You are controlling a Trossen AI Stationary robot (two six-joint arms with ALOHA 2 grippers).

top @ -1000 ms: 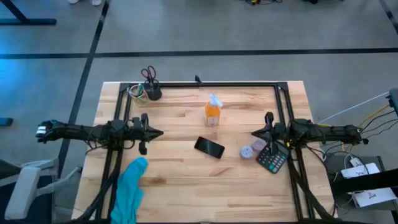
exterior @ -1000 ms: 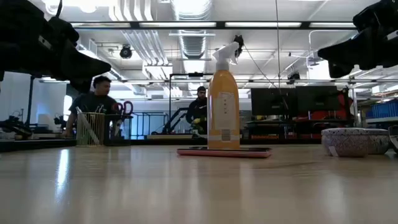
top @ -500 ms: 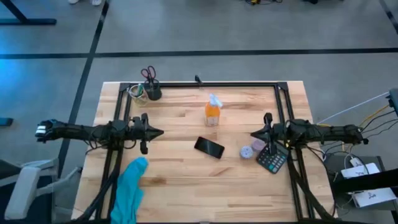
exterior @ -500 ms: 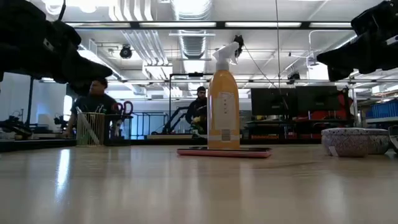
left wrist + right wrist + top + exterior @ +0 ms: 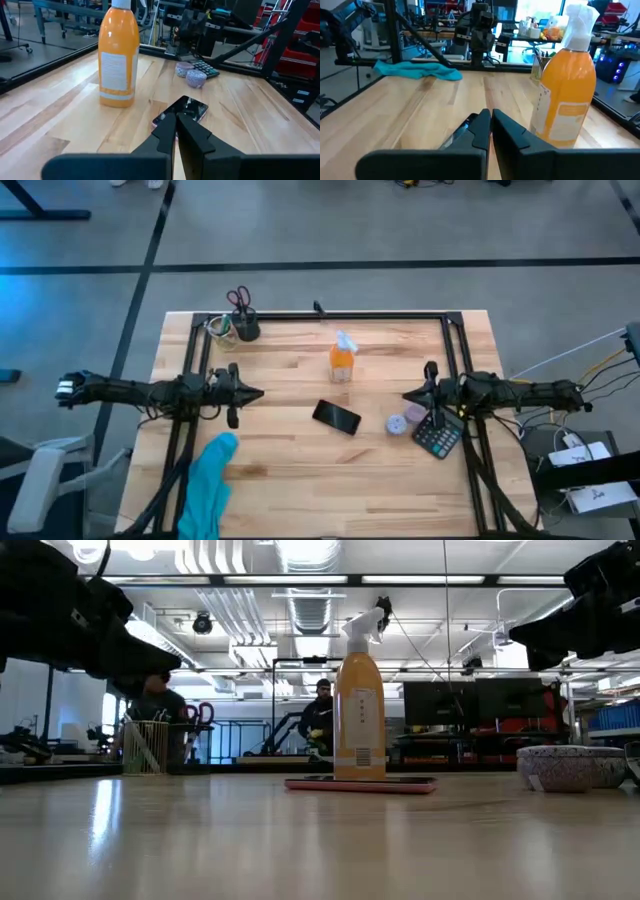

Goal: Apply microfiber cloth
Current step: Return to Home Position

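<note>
Since the microfiber cloth (image 5: pixel 207 480) lies set aside, left pincer (image 5: pixel 255 392) and right pincer (image 5: pixel 408 393), clenched empty, likely need only finish homing.

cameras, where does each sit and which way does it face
High view: above the wooden table, straight down; both dark arms show, left claw and right claw shut.
Low view: at tabletop height, level across toward the orange plastic spray bottle; arms fill the upper corners.
Left wrist view: on the left arm, past its fingers toward the flat black phone.
Right wrist view: on the right arm, past its fingers toward the turquoise microfiber cloth.
Shared: both wrist views show the bottle.
</note>
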